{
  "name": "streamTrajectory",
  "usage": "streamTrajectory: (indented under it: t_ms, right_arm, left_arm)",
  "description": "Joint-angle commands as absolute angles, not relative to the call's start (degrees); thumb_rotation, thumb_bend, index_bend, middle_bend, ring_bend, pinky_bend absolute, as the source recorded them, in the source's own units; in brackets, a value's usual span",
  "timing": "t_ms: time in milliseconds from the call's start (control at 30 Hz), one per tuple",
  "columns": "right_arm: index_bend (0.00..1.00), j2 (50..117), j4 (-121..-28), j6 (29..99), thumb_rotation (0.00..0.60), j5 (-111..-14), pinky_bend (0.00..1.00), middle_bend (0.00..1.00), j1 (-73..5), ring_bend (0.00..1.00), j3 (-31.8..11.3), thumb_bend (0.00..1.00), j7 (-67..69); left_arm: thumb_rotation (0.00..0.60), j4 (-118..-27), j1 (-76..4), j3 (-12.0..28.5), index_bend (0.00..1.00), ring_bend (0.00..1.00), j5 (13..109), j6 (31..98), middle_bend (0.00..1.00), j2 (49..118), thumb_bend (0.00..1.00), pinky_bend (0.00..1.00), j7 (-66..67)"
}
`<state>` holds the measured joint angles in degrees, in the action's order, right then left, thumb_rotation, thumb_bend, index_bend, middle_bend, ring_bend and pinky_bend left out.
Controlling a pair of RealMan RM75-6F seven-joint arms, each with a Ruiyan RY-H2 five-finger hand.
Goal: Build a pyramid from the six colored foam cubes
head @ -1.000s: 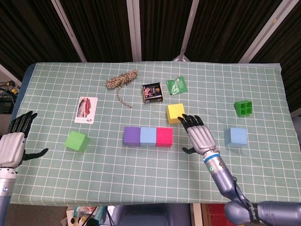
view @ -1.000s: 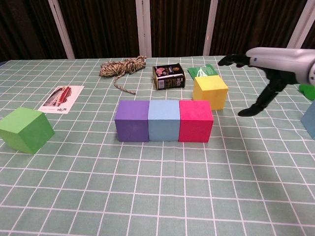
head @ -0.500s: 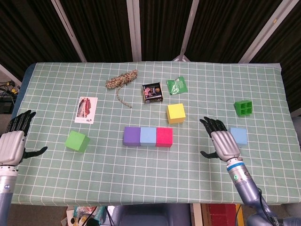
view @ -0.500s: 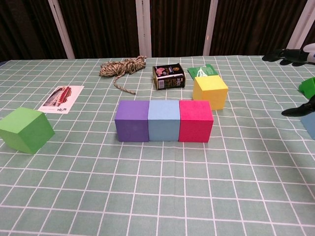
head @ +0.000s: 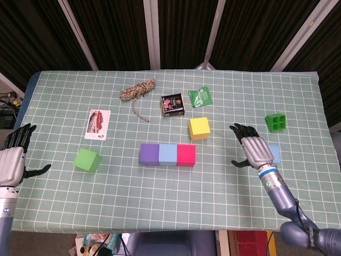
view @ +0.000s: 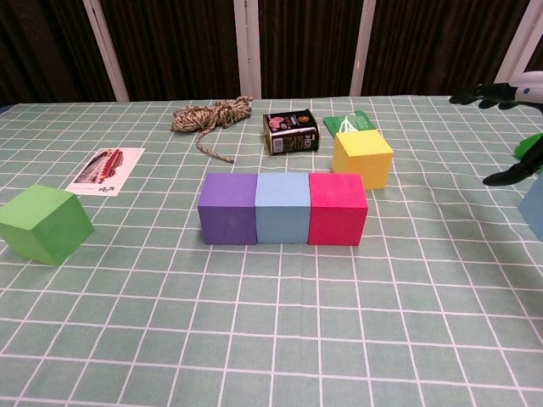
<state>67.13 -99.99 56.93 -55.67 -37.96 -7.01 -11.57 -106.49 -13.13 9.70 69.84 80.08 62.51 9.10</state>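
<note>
Three cubes already form the base row at mid-tabletop: the purple cube (head: 149,154), the light-blue cube (head: 168,154) and the pink cube (head: 186,155) sit touching side by side; by my reading that is the bottom tier done, and both upper tiers are not yet begun. Left to place are the yellow cube (head: 199,128), just behind the pink end of the row; the green cube (head: 87,159), well apart to the left and turned at an angle; and a second blue cube (head: 274,153), far to the right, mostly hidden behind the right hand (head: 254,151). That hand hangs over the blue cube with fingers spread and nothing in its grasp; whether it touches the cube I cannot tell. The left hand (head: 13,162) waits near the left tabletop edge, fingers apart, holding nothing. Of containers, only a small green four-compartment tray (head: 275,122) shows near the right edge; its cells look empty, though they are too small to be sure.
</note>
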Motion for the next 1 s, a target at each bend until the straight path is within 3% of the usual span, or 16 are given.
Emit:
streamTrajectory:
  t_ms: [33,633,1000]
  right_arm:
    - [0.0,68.4,-97.7,54.4,0.6,-54.0,0.0,0.0,-40.0,0.0,-7.8,0.21,-13.2]
    - [0.0,74.7,-77.1,37.6,0.6,-56.0,0.01,0.06,-51.3,0.07,-11.9,0.21,-10.8]
    - [0.0,78.2,-71.9,34.5,0.6,-54.5,0.01,0.06,-54.2,0.07,-11.8,0.21,-10.8]
  left_arm:
    - [0.6,-106.4,-13.1,9.8,0.0,0.0,69.7,79.9,0.02,62.4,0.1,0.0,8.9]
    - [0.6,-106.6,-13.2,9.9,0.0,0.0,69.5,79.6,0.02,62.2,0.1,0.0,8.3]
    - [0.6,-106.2,-13.3,10.0,0.0,0.0,69.0,79.2,0.02,62.2,0.1,0.0,7.9]
